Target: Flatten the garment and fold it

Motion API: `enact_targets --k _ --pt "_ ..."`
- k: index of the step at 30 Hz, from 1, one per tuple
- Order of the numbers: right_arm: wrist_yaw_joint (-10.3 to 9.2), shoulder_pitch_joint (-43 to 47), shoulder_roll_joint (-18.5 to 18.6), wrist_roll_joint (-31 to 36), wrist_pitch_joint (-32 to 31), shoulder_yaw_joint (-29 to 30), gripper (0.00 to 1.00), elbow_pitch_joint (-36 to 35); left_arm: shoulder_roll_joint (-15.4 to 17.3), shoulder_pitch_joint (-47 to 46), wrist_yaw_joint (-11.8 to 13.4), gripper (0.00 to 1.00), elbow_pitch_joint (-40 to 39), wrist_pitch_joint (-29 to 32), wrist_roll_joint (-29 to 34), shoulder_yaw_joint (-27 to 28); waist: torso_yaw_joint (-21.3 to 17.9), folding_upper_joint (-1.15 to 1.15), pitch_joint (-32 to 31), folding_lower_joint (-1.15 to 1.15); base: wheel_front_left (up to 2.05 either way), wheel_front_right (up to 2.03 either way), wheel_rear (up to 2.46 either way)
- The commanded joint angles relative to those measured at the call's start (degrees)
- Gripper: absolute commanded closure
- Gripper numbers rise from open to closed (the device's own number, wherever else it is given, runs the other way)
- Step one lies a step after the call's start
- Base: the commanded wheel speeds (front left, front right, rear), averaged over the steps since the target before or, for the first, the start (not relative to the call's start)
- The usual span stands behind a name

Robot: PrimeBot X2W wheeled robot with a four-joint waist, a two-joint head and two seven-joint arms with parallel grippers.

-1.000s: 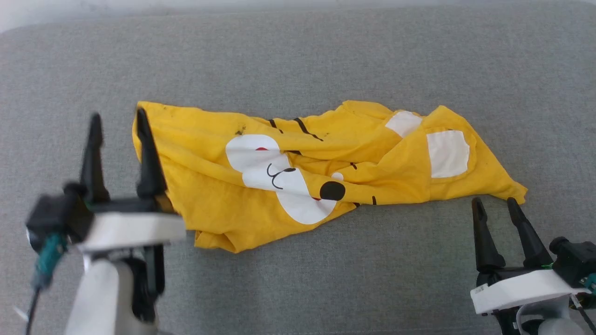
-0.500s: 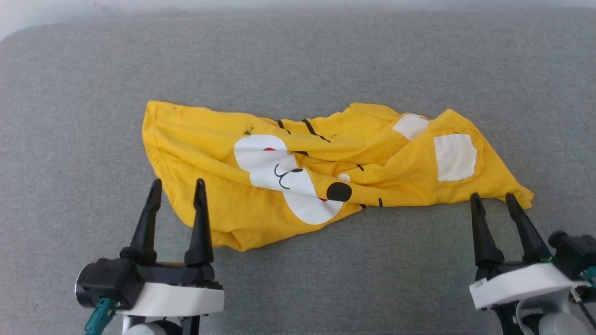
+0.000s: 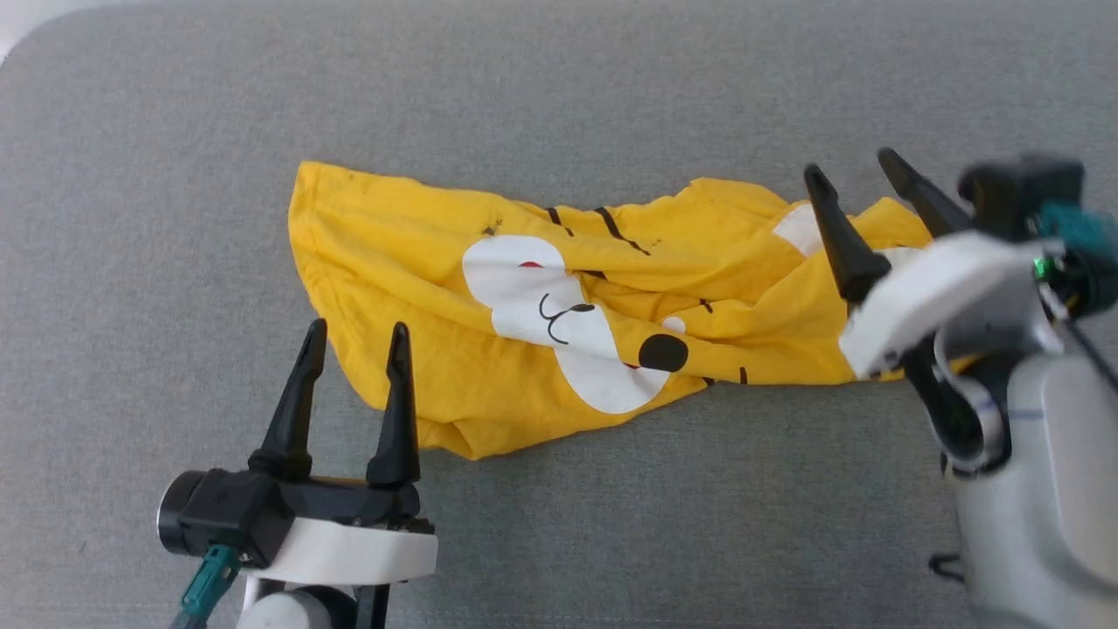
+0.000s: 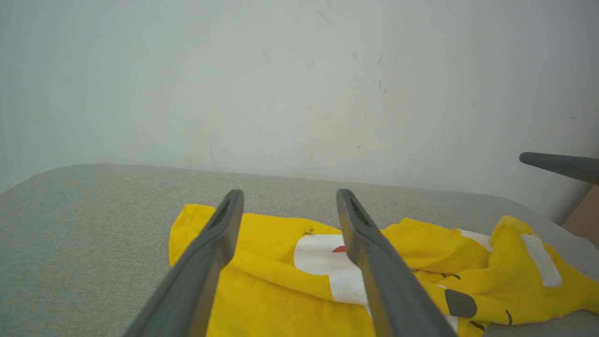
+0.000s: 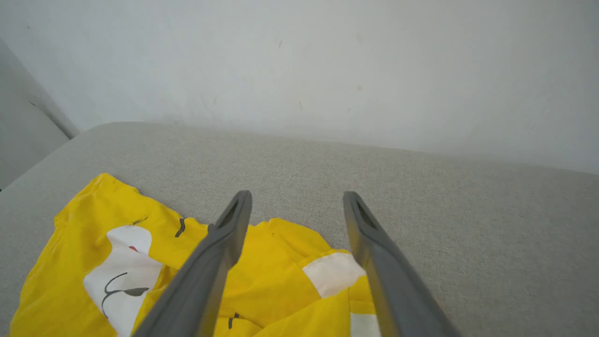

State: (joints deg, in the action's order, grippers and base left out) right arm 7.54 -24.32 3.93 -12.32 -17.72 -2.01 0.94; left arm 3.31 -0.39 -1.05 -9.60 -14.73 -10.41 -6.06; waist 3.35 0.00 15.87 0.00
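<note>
Head view, my right gripper (image 3: 848,162): fingers spread wide with nothing between them. It stands over the right end of the garment (image 3: 419,262); I cannot tell if it touches the cloth.
My left gripper (image 3: 358,329): also spread and empty, at the near left edge of the garment.
Change from half a second ago: my right gripper was low at the right, just before the garment's near edge. Now it is further forward and hides part of the white ear patches (image 3: 799,229). My left gripper is almost where it was. The whole picture shifted a little, so the camera moved; the garment keeps its crumpled shape.
Garment: lies twisted, long side across, in the middle of the cushion (image 3: 559,79), with the white muzzle (image 3: 603,384) facing up.
Surface: grey woven cushion with a rounded far left corner.
Room: a plain pale wall (image 4: 281,84) rises behind the cushion.
Left wrist view adds: one dark finger (image 4: 557,164) of my right gripper, entering from the right, high above the cloth.
Right wrist view adds: bare cushion beyond the garment's far right edge.
</note>
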Motion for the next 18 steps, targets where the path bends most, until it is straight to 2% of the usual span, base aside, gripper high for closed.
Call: enact_targets --k 1,5,9,15,18 --pt "-0.05 -1.10 0.23 0.04 -1.22 -0.11 0.00 0.72 -0.27 -0.75 -0.45 0.00 0.14 -0.27 0.32 -0.17 0.59 0.00 0.76 0.00 0.00 0.00 0.00" --pt "-0.05 -6.82 2.94 0.09 -9.23 -2.54 0.00 5.06 -0.34 -1.61 -0.76 0.00 0.40 -0.27 0.33 -1.01 1.73 0.00 2.12 0.00 0.00 0.00 0.00" --pt "-0.05 -10.73 5.25 -0.12 -14.67 -5.08 0.00 9.17 -0.39 -2.73 -1.13 0.00 1.09 -0.27 0.06 -1.72 3.32 0.00 3.29 0.00 0.00 0.00 0.00" --pt "-0.05 -13.24 6.81 0.58 -20.77 -6.80 0.00 16.67 -0.42 -3.62 -0.68 0.00 1.55 -0.27 -0.48 -3.47 6.02 0.00 4.48 0.00 0.00 0.00 0.00" --pt "-0.05 -13.84 7.59 2.22 -21.57 -8.42 0.00 19.51 -0.42 -3.99 -0.47 0.00 1.78 -0.27 -0.90 -4.03 7.31 0.00 4.82 0.00 0.00 0.00 0.00"
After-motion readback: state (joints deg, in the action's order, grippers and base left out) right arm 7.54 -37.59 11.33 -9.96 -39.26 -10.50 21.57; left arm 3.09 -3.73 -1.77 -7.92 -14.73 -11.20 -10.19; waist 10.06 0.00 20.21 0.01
